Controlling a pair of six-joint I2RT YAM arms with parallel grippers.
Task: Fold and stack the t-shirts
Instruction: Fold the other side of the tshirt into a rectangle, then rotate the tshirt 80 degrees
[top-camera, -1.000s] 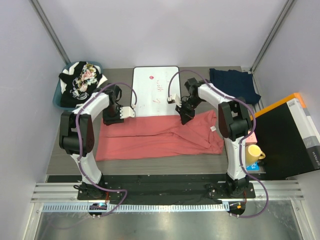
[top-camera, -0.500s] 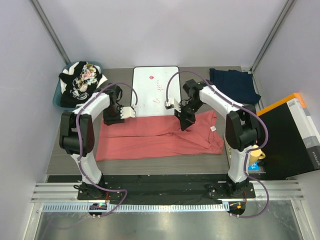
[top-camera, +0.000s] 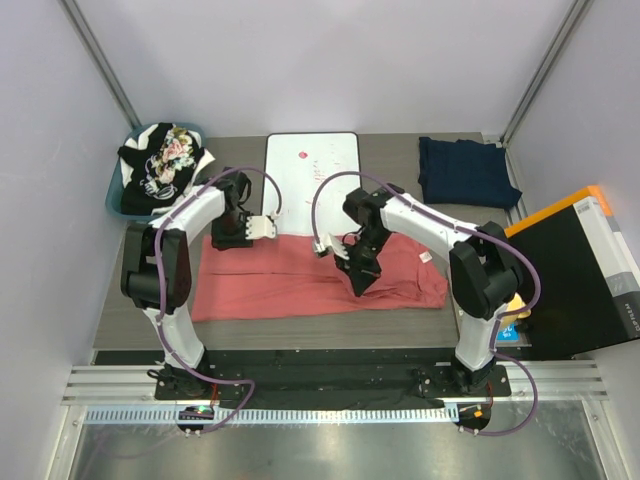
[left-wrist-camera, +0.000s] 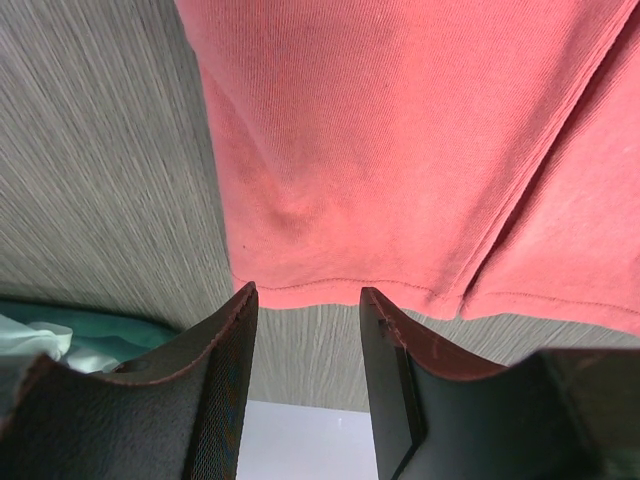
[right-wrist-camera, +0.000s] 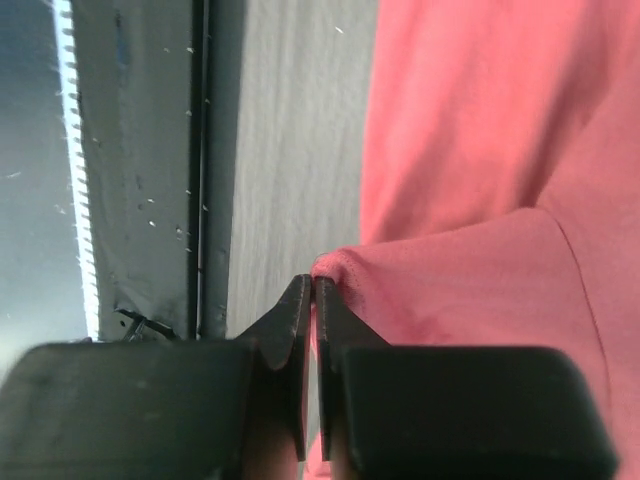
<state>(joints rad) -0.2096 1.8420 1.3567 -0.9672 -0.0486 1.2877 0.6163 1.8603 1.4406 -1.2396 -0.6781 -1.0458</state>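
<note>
My right pincer (top-camera: 362, 280) is clenched on a pinched fold of the salmon t-shirt (top-camera: 270, 285). The shirt lies mid-bench, its long axis running left to right, the end with a small white tag toward the right edge. My left pincer (top-camera: 262, 226) is released, jaws apart above the shirt's far hem.

The grey wood-grain desk (top-camera: 300, 335) stands in a booth of 3 plain, pale walls: the back wall (top-camera: 320, 60), the left wall (top-camera: 45, 260) and the right wall (top-camera: 605, 90). 2 grey metal posts slant up from the back corners, the left post (top-camera: 100, 65) and the right post (top-camera: 545, 70). Along the desk's near edge runs a black beam (top-camera: 320, 382), then a white toothed strip (top-camera: 320, 415), then a brushed metal sheet (top-camera: 320, 452) with dull reflections. The light is soft and even, with faint shadows.
</note>
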